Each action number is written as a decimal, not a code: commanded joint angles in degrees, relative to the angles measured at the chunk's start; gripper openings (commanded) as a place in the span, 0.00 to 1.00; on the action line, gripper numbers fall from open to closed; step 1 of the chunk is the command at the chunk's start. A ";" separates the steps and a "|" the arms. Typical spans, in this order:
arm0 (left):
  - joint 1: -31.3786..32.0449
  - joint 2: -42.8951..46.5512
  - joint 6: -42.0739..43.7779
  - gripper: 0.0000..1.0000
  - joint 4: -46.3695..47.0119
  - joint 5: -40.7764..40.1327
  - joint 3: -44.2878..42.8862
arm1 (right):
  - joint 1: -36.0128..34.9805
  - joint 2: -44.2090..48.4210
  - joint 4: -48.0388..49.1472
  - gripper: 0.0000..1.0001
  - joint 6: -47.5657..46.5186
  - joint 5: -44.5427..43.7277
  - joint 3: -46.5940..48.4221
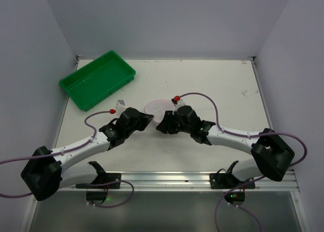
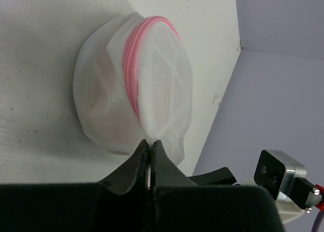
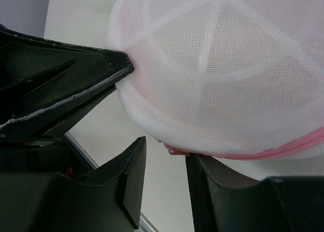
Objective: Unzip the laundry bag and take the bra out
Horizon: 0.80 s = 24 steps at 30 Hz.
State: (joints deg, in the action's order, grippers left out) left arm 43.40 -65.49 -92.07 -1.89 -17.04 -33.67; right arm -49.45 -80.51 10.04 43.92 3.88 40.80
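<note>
Left wrist view: laundry bag (image 2: 134,85), lying mid-desk (image 2: 35,65), is clamped at its mesh by the left gripper (image 2: 151,145) fingers, while the right gripper (image 3: 164,151) fingers are held apart beside the pink zipper (image 2: 132,65), judged still zipped, bra not yet removed.

Left pincer (image 2: 151,143) and right pincer (image 3: 166,148) hem the laundry bag (image 1: 158,107); open table (image 1: 228,85) beyond; green tray (image 1: 96,80) well apart.

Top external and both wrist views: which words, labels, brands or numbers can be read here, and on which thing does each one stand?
No readable text in any view.
Laundry bag: plain white mesh, pink zipper trim, no label showing.
Green tray: no print.
Left pincer and right pincer: plain black, no marking.
Table: a few small dark marks toward the far right, too small to read as anything.
</note>
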 commanded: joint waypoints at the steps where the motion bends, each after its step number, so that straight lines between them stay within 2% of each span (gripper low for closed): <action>1: 0.72 1.51 -0.65 0.00 -0.66 -1.77 -0.52 | 0.06 0.35 3.84 0.38 0.29 -2.56 0.43; 5: 0.81 1.77 -0.92 0.00 -0.66 -1.68 -0.08 | 0.06 0.70 5.16 0.31 0.37 -3.61 -0.54; 11: 0.90 2.12 -0.65 0.00 -0.66 -2.12 0.27 | 0.06 1.23 4.20 0.01 0.02 -5.55 -0.98; 15: 0.81 2.83 1.62 0.00 -0.13 -3.79 0.62 | 0.58 4.38 1.21 0.00 -1.73 -6.51 -2.47; 19: -1.55 4.23 7.25 0.00 -1.62 -5.03 0.71 | 4.96 9.12 -3.61 0.00 -5.15 -1.27 -5.02; 22: -5.67 4.59 15.32 0.00 -1.19 -2.04 0.80 | 8.83 12.90 -6.95 0.00 -8.05 1.65 -6.25; 23: -6.91 4.50 20.48 0.00 0.47 -0.64 0.97 | 9.54 13.71 -7.40 0.00 -9.11 2.79 -6.43; 24: -8.23 4.32 23.14 0.00 0.83 2.59 1.15 | 10.25 14.24 -8.19 0.00 -10.42 3.15 -6.26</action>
State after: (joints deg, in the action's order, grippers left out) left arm 40.64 -62.11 -82.26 -0.27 -12.38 -33.19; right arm -42.81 -69.60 8.78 39.51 6.92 35.99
